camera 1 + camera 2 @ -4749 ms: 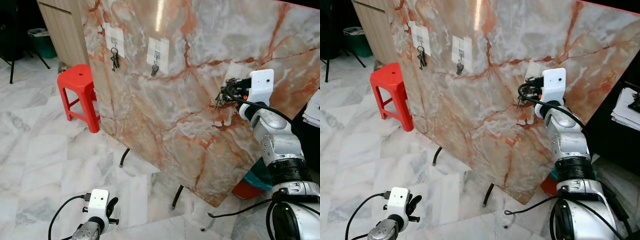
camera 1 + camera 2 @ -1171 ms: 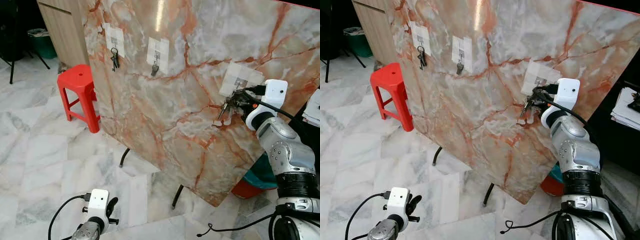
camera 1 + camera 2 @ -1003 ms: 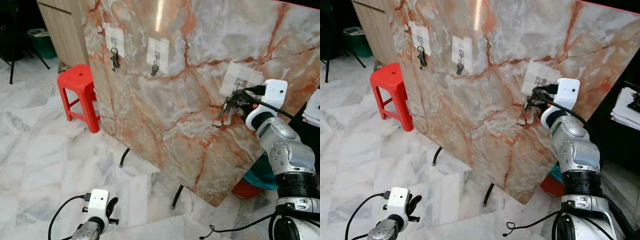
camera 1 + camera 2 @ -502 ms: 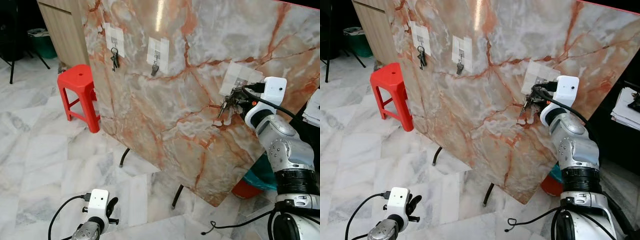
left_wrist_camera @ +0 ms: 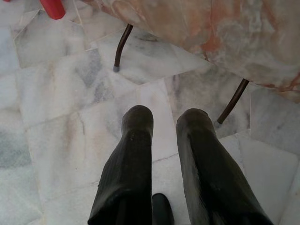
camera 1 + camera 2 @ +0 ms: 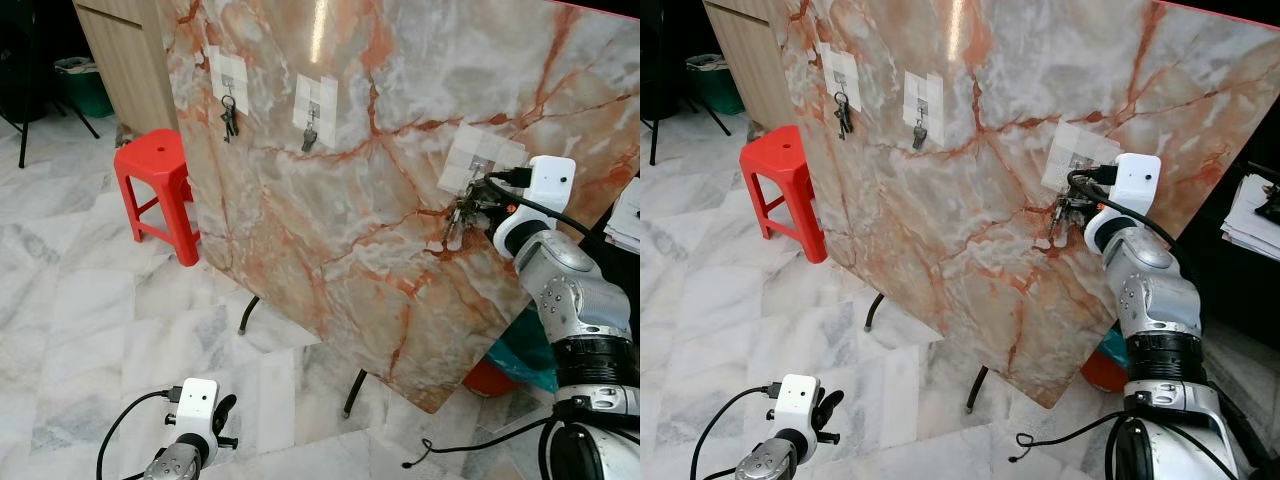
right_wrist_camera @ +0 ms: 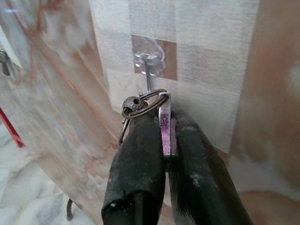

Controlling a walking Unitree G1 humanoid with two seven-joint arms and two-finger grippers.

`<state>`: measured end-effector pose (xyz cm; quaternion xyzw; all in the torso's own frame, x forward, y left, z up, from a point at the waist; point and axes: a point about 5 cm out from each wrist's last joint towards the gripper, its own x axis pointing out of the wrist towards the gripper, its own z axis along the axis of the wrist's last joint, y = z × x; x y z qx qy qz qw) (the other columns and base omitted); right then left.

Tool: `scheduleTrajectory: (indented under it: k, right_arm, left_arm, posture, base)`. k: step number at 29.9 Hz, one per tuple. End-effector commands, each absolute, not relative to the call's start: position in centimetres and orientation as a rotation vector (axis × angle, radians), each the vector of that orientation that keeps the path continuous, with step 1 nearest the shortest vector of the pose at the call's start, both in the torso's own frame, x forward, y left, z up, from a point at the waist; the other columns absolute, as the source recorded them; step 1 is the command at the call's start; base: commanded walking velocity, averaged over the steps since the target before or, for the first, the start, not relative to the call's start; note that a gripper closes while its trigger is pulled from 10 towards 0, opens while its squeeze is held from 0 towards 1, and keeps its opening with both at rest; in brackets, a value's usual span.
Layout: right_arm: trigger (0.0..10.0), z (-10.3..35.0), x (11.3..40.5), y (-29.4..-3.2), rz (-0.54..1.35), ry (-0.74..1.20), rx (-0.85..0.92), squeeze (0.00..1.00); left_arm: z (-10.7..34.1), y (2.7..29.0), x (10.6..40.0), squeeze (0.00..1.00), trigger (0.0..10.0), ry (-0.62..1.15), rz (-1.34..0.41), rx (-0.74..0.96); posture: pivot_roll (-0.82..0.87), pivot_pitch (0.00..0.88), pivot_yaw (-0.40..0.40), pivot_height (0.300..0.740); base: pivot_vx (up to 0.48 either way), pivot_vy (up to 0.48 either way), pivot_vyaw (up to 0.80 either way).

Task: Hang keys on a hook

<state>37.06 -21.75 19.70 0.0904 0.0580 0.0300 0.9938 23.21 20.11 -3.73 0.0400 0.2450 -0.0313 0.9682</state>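
Here the right hand (image 7: 164, 140) is raised against the leaning marble slab (image 6: 350, 220), near its right edge, just below a clear adhesive hook (image 7: 147, 60) stuck on a pale taped patch (image 6: 478, 160). Its two black fingers (image 7: 140, 154) are pressed together on the keys (image 7: 164, 126), pinching a flat metal key blade upright between them; the key ring with a small dark bead sits at the fingertips, right under the hook's metal stem, and I cannot tell whether the ring touches the stem. In the left eye view the rest of the bunch dangles against the slab beside the fingers.

Toward the slab's upper left edge, two more taped hooks each carry keys: a dark bunch (image 6: 229, 118) and, beside it, a smaller set (image 6: 309, 139). A red stool (image 6: 160, 185) stands on the marble floor (image 6: 90, 300) by the slab's left edge.

The left hand (image 5: 159, 136) hangs low over the floor tiles, its fingers slightly spread with nothing between them
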Motion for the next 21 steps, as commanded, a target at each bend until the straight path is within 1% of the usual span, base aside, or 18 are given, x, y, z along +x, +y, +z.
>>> scheduleTrajectory:
  k: [1, 21]
  right_arm:
    - [10.0, 20.34, 37.15, -22.30, 0.039, 0.104, 0.174, 0.00]
    - [10.0, 20.75, 37.06, -22.35, 0.049, 0.084, 0.174, 0.00]
  left_arm:
    - [-3.83, 20.00, 23.00, 0.00, 10.0, 0.492, -0.061, 0.077]
    - [-3.82, 19.99, 23.00, 0.00, 10.0, 0.490, -0.060, 0.075]
  posture:
    - [0.05, 0.053, -0.070, 0.740]
    - [0.05, 0.054, -0.071, 0.740]
  base:
    - [0.000, 0.000, 0.00]
    - [0.000, 0.000, 0.00]
